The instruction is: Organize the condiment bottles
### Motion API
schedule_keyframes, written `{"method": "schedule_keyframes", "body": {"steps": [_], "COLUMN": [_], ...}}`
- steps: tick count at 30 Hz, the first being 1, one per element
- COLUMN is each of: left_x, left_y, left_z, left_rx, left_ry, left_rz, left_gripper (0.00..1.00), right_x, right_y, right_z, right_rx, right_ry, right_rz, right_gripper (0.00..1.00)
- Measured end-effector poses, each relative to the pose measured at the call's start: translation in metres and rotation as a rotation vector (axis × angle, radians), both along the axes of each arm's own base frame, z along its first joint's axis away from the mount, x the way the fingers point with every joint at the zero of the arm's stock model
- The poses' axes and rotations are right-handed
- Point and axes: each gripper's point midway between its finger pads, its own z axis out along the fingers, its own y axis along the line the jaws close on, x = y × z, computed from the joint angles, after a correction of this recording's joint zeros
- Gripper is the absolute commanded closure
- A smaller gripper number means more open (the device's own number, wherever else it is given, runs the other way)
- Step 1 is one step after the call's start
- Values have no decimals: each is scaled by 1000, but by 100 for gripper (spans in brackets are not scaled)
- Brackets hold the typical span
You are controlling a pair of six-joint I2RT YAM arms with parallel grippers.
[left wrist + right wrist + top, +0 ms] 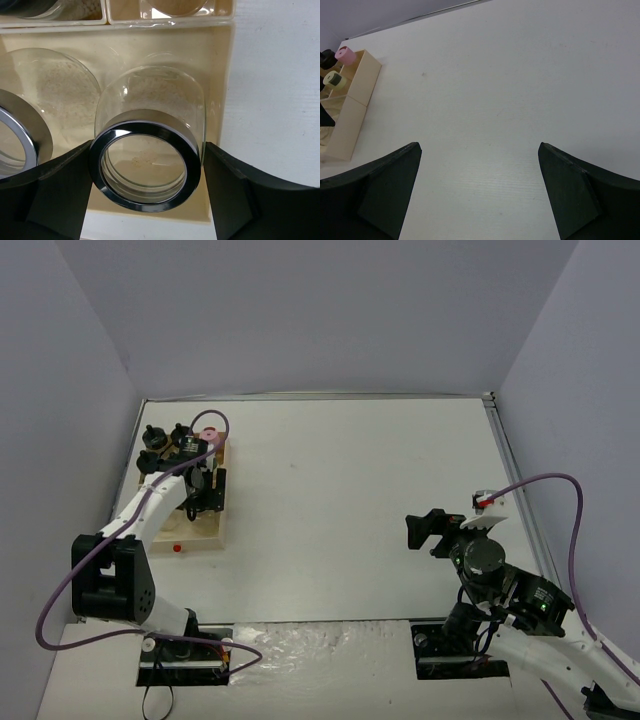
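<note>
Our left claw pinches the wide clear glass jar with silvery lid, seated in the pale wooden tray beneath it. We judge it rigid, slippery, breakable: grip the lid band. Right claw spread.

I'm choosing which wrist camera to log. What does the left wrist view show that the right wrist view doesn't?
Left wrist only: the left claw closed on a silver-lidded jar, a second such jar beside it. Right wrist only: the open right claw, a pink-capped jar and a green-capped jar. Both: the tray and white table.
</note>
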Motion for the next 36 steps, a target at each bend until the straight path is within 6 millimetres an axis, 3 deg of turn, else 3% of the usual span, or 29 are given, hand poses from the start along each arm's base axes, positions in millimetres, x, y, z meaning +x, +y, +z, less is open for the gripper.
{"method": "schedule_keyframes", "body": {"steps": [9,17,26,29,32,36], "left_x": [-1,7,-2,-16,-32,-77], "left_y": [-2,-3,-7,-7,-5,4], "left_z": [10,53,72,106,157,220], "left_rx": [-13,-28,-61,-84,-106,-121], "left_ry": [-29,-157,-194,-292,-451,-677], "left_rz": [-7,-11,-13,-12,-9,11], "left_gripper": [13,8,3,3,3,3], "right_x": [0,0,-1,0,0,-2], "right_y": [0,1,5,5,4,-1], "right_z": [0,-1,-3,4,16,42], "right_rx": [-3,-4,-24,-37,-32,-6], "right_ry": [0,2,13,6,-14,-59], "right_rz": [1,7,30,36,40,38], "right_gripper": [0,0,0,0,0,0]}}
